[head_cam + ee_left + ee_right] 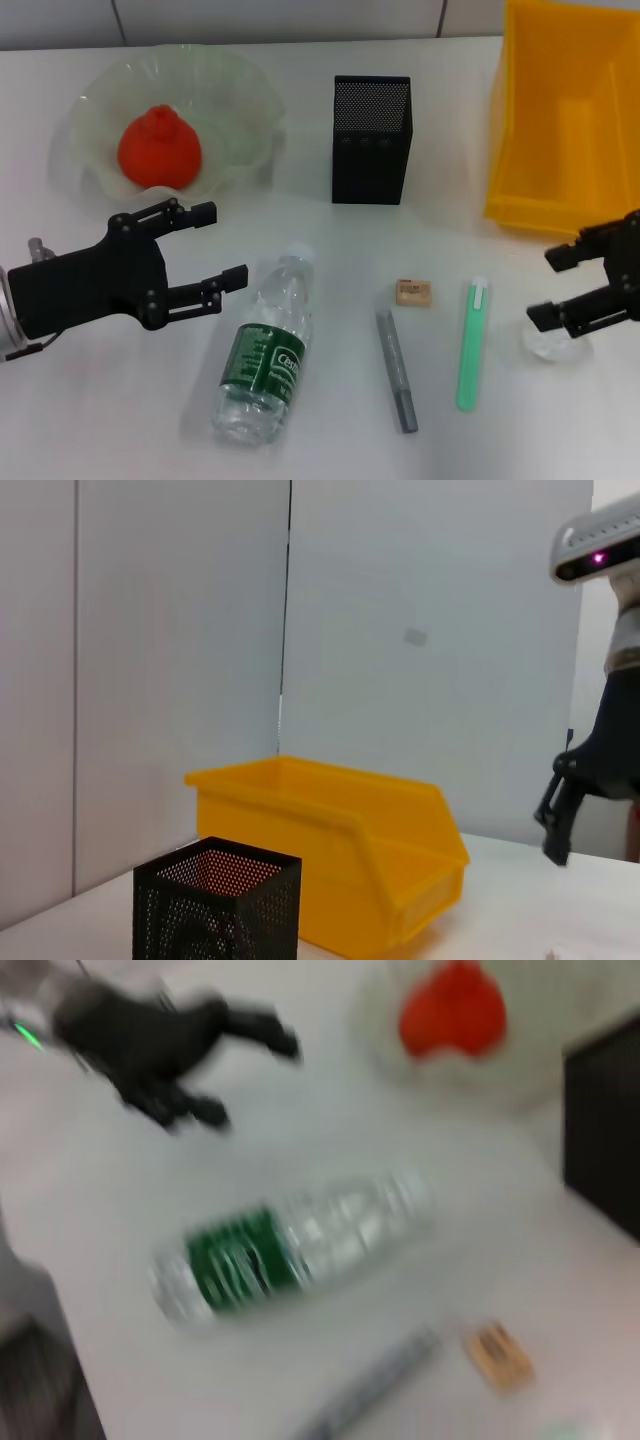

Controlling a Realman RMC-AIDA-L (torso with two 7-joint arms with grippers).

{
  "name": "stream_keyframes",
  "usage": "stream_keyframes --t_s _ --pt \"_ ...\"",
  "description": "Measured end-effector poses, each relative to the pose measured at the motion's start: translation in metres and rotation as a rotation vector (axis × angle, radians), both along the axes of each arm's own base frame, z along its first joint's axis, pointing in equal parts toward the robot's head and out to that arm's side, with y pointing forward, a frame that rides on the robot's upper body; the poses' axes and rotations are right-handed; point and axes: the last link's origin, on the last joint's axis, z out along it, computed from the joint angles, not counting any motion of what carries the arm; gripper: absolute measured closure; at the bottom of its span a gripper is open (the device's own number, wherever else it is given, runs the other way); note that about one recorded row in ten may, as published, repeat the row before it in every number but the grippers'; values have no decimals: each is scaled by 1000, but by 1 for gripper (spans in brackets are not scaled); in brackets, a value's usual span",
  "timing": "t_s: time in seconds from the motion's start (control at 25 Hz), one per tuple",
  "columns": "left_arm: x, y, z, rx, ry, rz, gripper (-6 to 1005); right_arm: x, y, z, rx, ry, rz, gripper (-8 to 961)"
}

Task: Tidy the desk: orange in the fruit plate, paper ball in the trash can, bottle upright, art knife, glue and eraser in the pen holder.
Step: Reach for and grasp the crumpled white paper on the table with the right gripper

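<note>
Head view: the orange [160,148] already sits in the fruit plate [240,90], so that step looks done. The bottle [268,350] lies on its side on the bench [100,420], cap toward the pen holder [371,140]. The left gripper [215,245] hangs just beside the bottle's cap end, fingers spread and empty. The eraser [414,292], a grey stick-like tool [396,369] and a green one [471,343] lie between the bottle and the right gripper [562,287], which hovers released directly over the paper ball [556,345], in front of the trash can [560,120]. The step in hand appears to be the paper ball; the next move calls for lowering and closing on it, then carrying it over the bin's near wall.

Left wrist view: pen holder [215,900] and trash can [330,870] stand side by side, the right gripper [562,810] beyond.

Right wrist view: bottle [290,1250] lying flat, eraser [497,1357] near, orange [452,1012] and left gripper [240,1065] farther off.
</note>
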Motion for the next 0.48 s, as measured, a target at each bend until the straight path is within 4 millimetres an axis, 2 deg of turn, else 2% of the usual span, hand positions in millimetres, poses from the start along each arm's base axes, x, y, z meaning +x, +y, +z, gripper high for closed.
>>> stream_keyframes --t_s 0.16,0.48 --pt "-1 -1 -1 9 3 -4 187 -7 6 -12 -45 -259 -81 121" --pt "-4 1 -3 16 15 12 187 -2 13 -26 -23 -371 -124 121"
